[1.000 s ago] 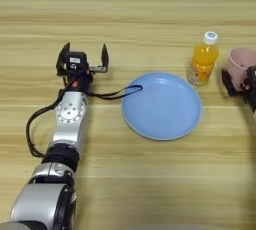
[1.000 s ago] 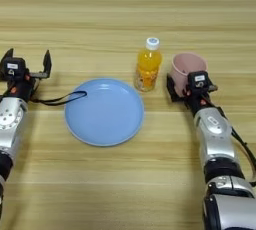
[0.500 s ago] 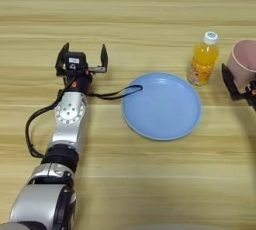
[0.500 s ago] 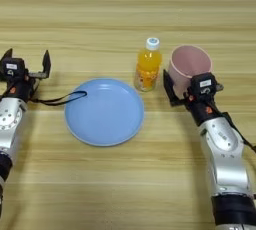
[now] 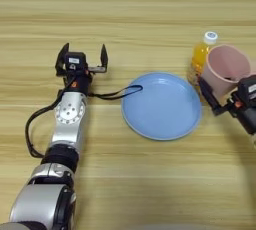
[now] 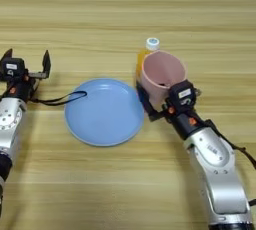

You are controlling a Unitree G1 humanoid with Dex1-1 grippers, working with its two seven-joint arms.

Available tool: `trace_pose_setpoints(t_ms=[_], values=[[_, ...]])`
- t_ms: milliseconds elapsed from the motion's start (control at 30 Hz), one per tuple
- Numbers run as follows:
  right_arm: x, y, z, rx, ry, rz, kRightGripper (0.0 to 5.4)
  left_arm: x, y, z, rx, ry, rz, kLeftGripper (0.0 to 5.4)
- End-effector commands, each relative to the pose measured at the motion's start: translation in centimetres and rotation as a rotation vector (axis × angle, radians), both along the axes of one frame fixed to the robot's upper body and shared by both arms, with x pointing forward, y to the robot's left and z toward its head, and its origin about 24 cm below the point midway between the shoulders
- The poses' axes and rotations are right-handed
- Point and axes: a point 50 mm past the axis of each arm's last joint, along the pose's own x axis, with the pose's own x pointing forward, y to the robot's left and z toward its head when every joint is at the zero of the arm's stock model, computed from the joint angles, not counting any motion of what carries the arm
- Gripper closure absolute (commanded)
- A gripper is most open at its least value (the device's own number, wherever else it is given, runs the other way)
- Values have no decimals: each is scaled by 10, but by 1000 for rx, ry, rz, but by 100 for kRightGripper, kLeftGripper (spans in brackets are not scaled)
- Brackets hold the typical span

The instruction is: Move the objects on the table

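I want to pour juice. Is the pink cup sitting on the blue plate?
No, the pink cup is held by the right tool beside the blue plate, in front of the juice bottle.

Left arm (image 5: 67, 124): silver-grey casing is showing a round joint disc on the forearm, with a black ring band lower down. Black cable (image 5: 35, 124) is looping out along its outer side. Left gripper (image 5: 82, 60): two black fingers are flanking a black block bearing a small white label and orange-red accents.

Right arm (image 6: 217, 174): the same silver shell is showing, black at the wrist, with a dark cable at its side. Right gripper (image 6: 162, 105): black head is carrying a white label and orange-red spots.
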Motion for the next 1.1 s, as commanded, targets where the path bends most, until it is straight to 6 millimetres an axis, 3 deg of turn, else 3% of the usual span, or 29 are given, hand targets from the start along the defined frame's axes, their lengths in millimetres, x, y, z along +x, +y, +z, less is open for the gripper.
trace_pose_setpoints(t_ms=[33, 433, 833, 1100], values=[[8, 21, -8, -19, 32, 79, 109, 1, 0, 1, 1, -4, -3, 0], [31, 71, -47, -69, 99, 195, 109, -2, 2, 0, 0, -7, 0, 0], [37, 77, -65, -75, 132, 201, 109, -2, 3, 0, -2, -8, -1, 0], [37, 74, -59, -52, 111, 193, 7, -2, 3, 1, -1, -8, -1, 0]])
